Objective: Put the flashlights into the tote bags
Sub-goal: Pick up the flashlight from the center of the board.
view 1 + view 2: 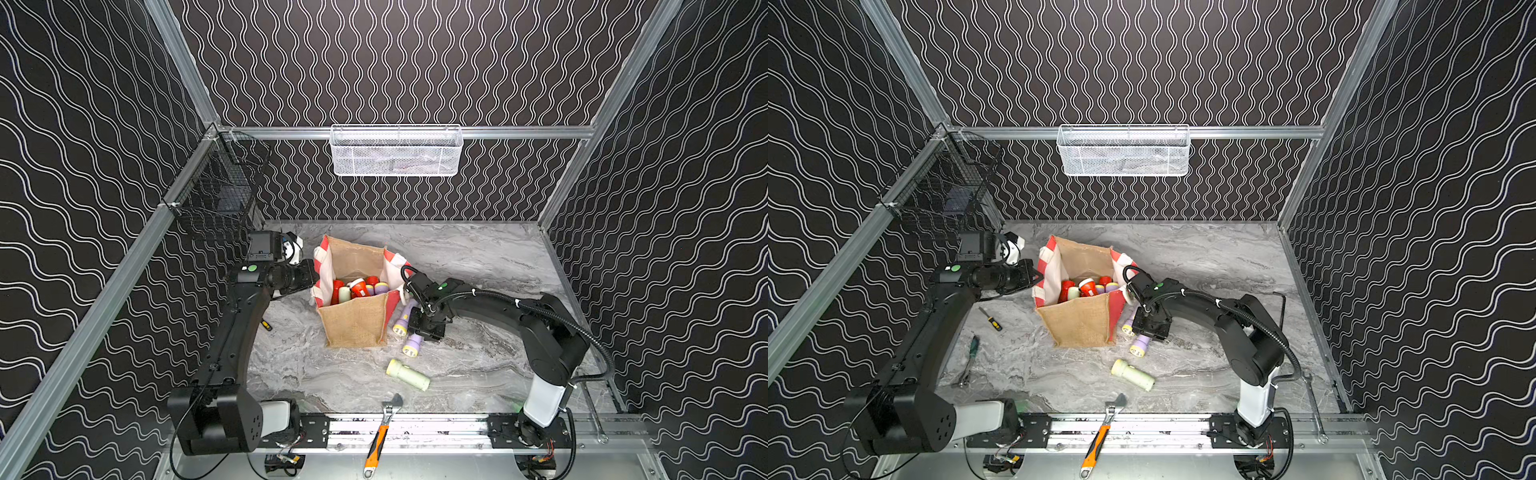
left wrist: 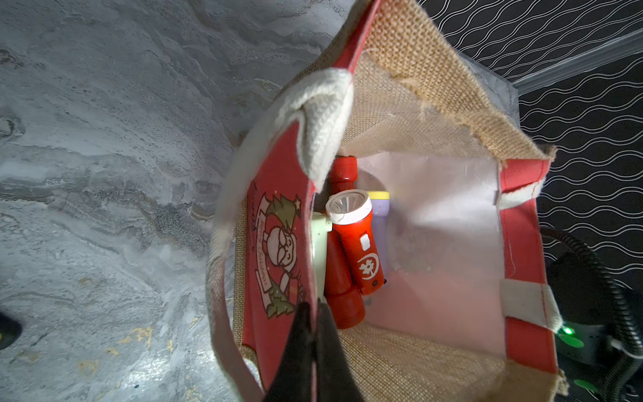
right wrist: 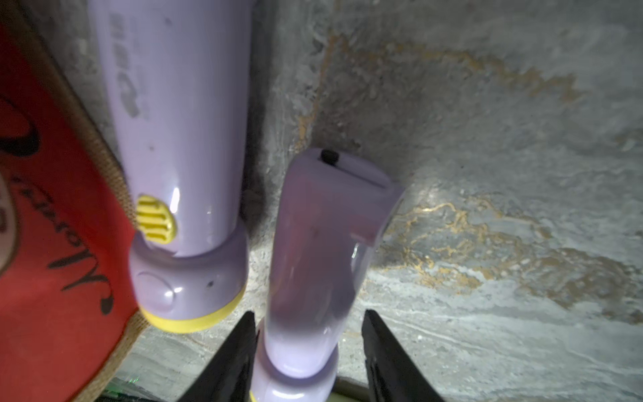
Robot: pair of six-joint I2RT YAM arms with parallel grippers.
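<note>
The tan burlap tote bag (image 1: 355, 324) (image 1: 1079, 324) stands mid-table, open, with several red, lilac and pale green flashlights (image 1: 357, 288) (image 2: 355, 240) inside. My left gripper (image 1: 311, 276) (image 2: 313, 309) is shut on the bag's red side panel (image 2: 275, 195) at its rim. Two lilac flashlights lie at the bag's right side: one (image 1: 402, 320) (image 3: 181, 139) against the bag, the other (image 1: 412, 345) (image 3: 323, 243) between the jaws of my right gripper (image 1: 424, 328) (image 3: 309, 313). That gripper is open: one finger touches the flashlight and a gap shows at the other. A pale green flashlight (image 1: 408, 374) (image 1: 1133, 375) lies nearer the front.
An orange-handled wrench (image 1: 382, 432) lies across the front rail. A small screwdriver (image 1: 990, 319) and a green-handled tool (image 1: 971, 353) lie left of the bag, and a long spanner (image 1: 1314, 407) lies at the right edge. A white mesh basket (image 1: 395, 151) and a black wire basket (image 1: 216, 195) hang on the walls.
</note>
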